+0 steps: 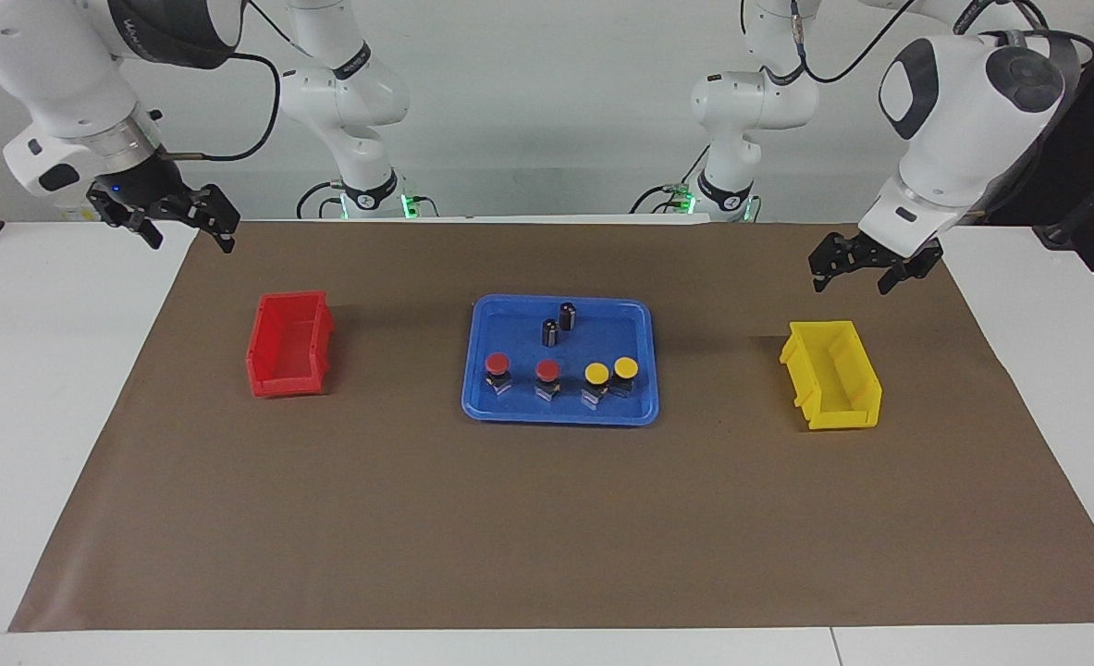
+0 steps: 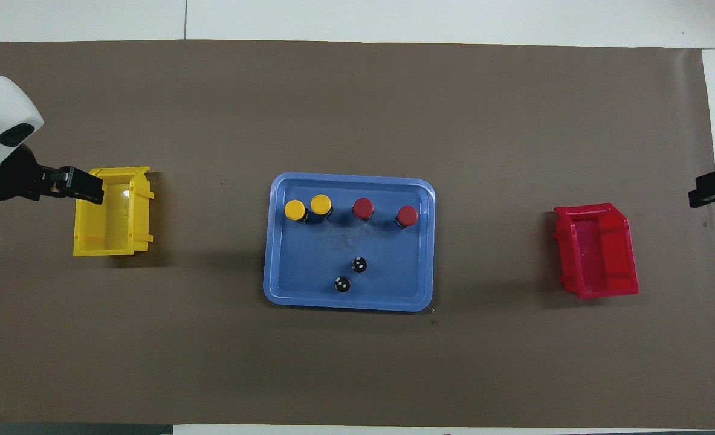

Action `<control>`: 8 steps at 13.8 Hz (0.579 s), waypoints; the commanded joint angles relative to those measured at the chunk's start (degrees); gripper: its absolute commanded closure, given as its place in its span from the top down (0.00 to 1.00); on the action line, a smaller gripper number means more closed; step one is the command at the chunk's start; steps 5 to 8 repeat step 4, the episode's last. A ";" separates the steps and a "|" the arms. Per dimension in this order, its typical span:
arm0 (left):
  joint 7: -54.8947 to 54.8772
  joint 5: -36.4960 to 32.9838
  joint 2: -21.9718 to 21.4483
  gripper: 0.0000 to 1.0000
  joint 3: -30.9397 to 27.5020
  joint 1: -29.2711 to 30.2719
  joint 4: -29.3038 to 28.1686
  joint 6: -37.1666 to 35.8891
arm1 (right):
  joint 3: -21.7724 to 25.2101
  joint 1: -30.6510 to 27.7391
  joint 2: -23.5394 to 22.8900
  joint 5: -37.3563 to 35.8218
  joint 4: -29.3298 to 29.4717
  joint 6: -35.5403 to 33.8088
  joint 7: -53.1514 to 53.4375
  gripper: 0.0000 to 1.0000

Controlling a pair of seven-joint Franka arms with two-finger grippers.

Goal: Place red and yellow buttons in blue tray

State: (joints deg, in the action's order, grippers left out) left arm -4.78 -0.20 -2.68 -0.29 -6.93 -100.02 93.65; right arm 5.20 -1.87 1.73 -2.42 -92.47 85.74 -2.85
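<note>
Left arm: we see it raised at its own end of the table, wrist bent down, the left gripper [image 1: 863, 266] hanging in the air above the brown mat beside the yellow bin [image 1: 832, 374].
Left gripper state: fingers spread wide, nothing between them.
Right arm: we note it waiting high at the other end, the right gripper [image 1: 179, 220] over the mat's edge, well apart from the red bin [image 1: 289, 343].
Right gripper state: fingers apart, holding nothing.
Blue tray [image 1: 637, 407]: mid-table, between the two bins.
Buttons: two red buttons [image 1: 522, 374] and two yellow buttons [image 1: 610, 376] stand in a row in the tray along its edge farther from the robots; the yellow pair touch.
Cylinders: two dark grey cylinders [image 1: 559, 323] upright in the tray, nearer the robots.
Facing view only: more of both arms, their height off the table.
Both views: both bins' bare floors; in the overhead view, of the right gripper just a dark tip at the frame edge.
</note>
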 commanded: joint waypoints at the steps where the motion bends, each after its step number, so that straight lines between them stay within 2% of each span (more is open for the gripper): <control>1: -2.43 0.90 -2.15 1.00 0.37 0.51 0.79 -2.42 | -0.36 -0.85 -0.14 -0.13 0.45 0.13 -1.63 1.00; 8: -2.42 0.82 -2.16 1.00 0.46 0.69 1.85 -2.42 | -0.45 -0.50 -0.14 -0.22 0.45 0.30 -1.54 1.00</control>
